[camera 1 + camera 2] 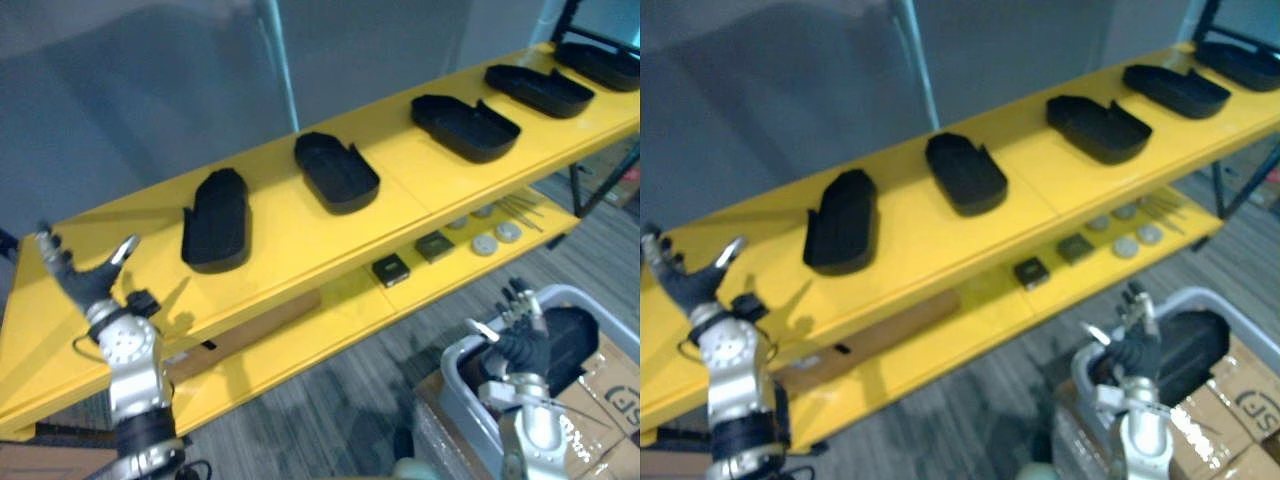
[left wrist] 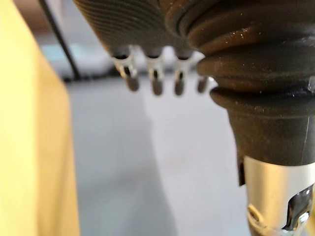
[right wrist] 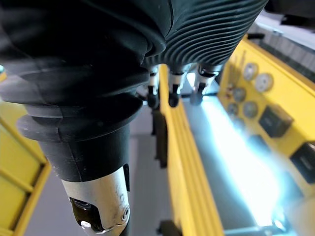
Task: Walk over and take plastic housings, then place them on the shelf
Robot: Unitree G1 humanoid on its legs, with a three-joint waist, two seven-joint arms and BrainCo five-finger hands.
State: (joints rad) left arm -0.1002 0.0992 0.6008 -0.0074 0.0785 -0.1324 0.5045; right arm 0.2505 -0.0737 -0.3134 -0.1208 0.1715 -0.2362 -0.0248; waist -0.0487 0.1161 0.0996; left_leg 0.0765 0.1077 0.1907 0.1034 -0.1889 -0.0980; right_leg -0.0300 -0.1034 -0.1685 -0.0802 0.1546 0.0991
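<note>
Several black plastic housings lie in a row on the yellow shelf's top board: one at the left, one in the middle, others toward the right. Another black housing rests inside a grey bin at the lower right. My right hand hovers over that bin's near rim, open and holding nothing; its fingers hang straight. My left hand is raised in front of the shelf's left end, open, with fingers spread and nothing in them.
The lower yellow board carries two small dark blocks, round grey discs, thin rods and a brown plank. A cardboard box stands beside the bin. A black frame leg stands at the shelf's right end.
</note>
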